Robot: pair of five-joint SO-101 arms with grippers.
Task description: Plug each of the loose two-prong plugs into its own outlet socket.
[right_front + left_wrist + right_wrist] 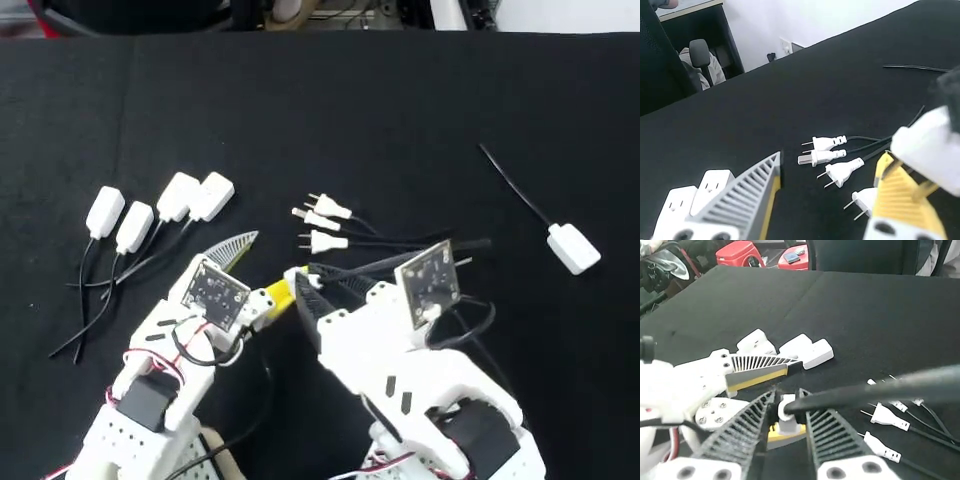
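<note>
Right wrist view: the right hand [787, 396] is clamped on a white two-prong plug with black cord [789, 417]. Left wrist view: the left hand [831, 165] stands spread apart.

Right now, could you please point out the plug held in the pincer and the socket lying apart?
held plug [788, 422], right wrist view, its white body.
lone socket [573, 248], high view, middle of its casing.

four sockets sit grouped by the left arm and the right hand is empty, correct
Not quite: the right hand is shut on a plug, as the right wrist view shows. The four sockets do sit grouped by the left arm.
</note>
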